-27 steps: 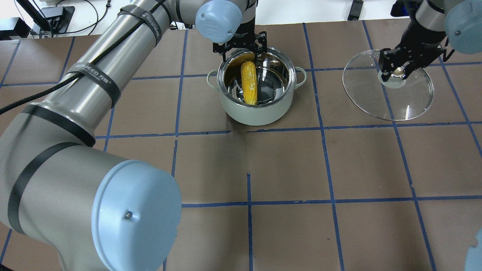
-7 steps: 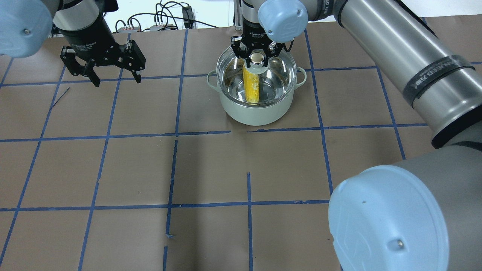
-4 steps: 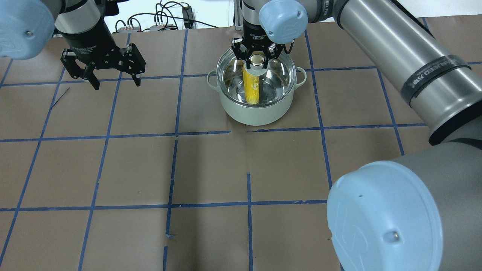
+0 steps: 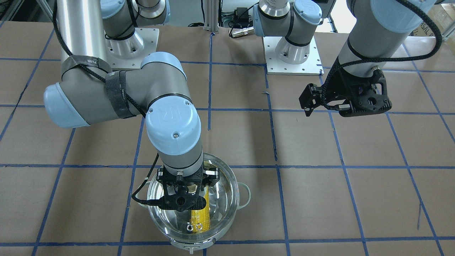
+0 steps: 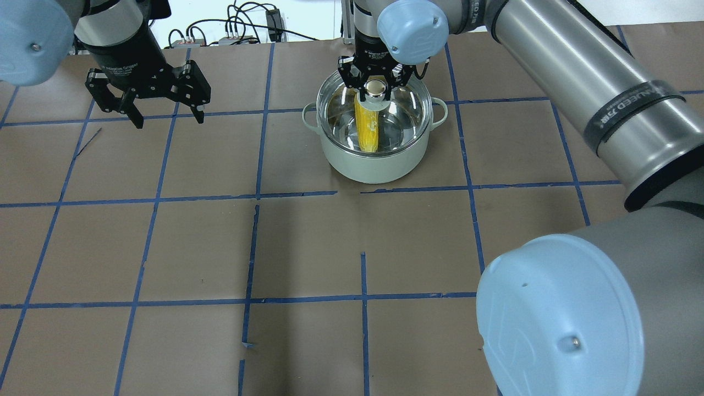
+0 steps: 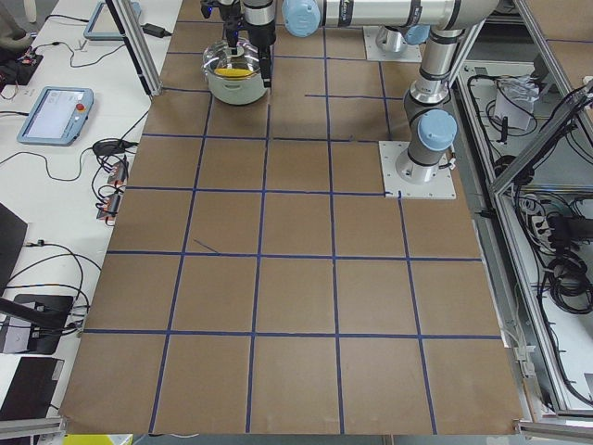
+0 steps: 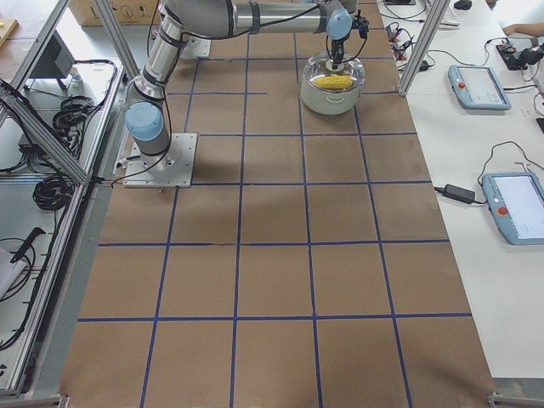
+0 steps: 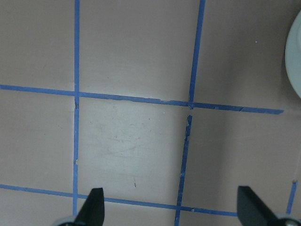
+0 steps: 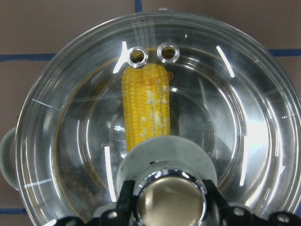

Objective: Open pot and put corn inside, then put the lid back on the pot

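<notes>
The pot [image 5: 374, 168] stands at the far middle of the table, and also shows in the front-facing view [image 4: 245, 195]. The corn [image 5: 367, 129] lies inside it, seen through the glass in the right wrist view [image 9: 146, 108]. The lid [image 5: 404, 113] sits on the pot's rim [image 9: 249, 108]. My right gripper [image 5: 375, 88] is straight above the pot, its fingers close against the lid's knob [image 9: 169, 202]. My left gripper [image 5: 166, 120] is open and empty above bare table, left of the pot [image 8: 171, 207].
The table is brown paper with a blue tape grid [image 5: 363, 300]. The two arm bases [image 4: 293, 53] stand at the robot's side. Teach pendants [image 7: 480, 85] and cables lie on the white bench beyond the pot.
The lid has gone from above the table at the right onto the pot with my right gripper. My left gripper has left the pot and moved left. Over the last second almost nothing moved.
</notes>
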